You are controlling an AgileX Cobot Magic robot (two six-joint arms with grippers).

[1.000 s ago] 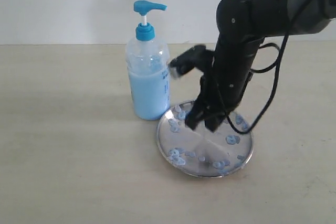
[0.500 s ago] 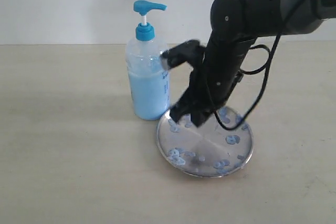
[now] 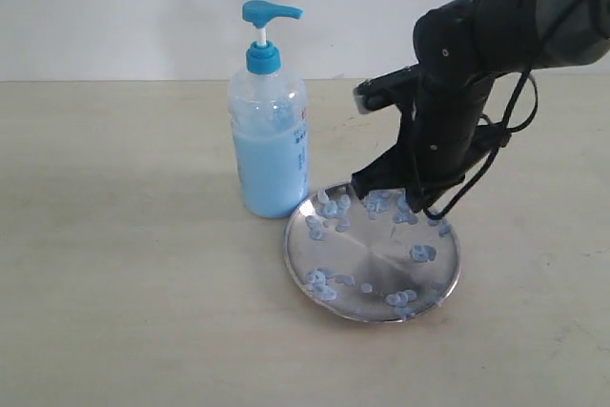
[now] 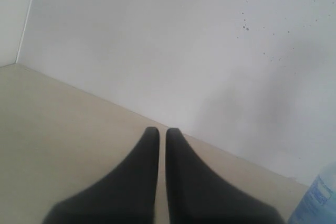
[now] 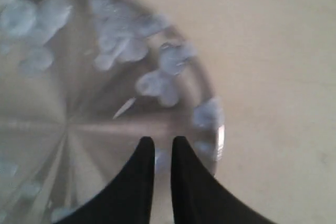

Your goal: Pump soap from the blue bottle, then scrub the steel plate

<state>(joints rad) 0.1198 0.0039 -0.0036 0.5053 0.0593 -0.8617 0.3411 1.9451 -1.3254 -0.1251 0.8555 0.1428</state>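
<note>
The blue bottle (image 3: 271, 143) stands upright on the table, holding pale blue soap (image 3: 270, 173), its pump head (image 3: 270, 14) up. Just to its right lies the steel plate (image 3: 370, 264), dotted with small blue soap blobs (image 3: 420, 253). My right gripper (image 3: 393, 199) hangs low over the plate's far part, pointing down, shut with nothing between its fingers. In the right wrist view its tips (image 5: 163, 141) sit just inside the plate's rim (image 5: 214, 109), among smeared blobs (image 5: 157, 85). My left gripper (image 4: 163, 130) is shut and empty, off the exterior view, with an edge of the bottle (image 4: 320, 203) beside it.
A beige tabletop (image 3: 124, 264) runs to a white wall (image 3: 124, 7) behind. The right arm's black cable (image 3: 496, 145) loops down beside the gripper above the plate's far right edge.
My right gripper swept from the plate's left side, near the bottle, across to the far right part and turned at the wrist. The bottle and plate stayed put.
</note>
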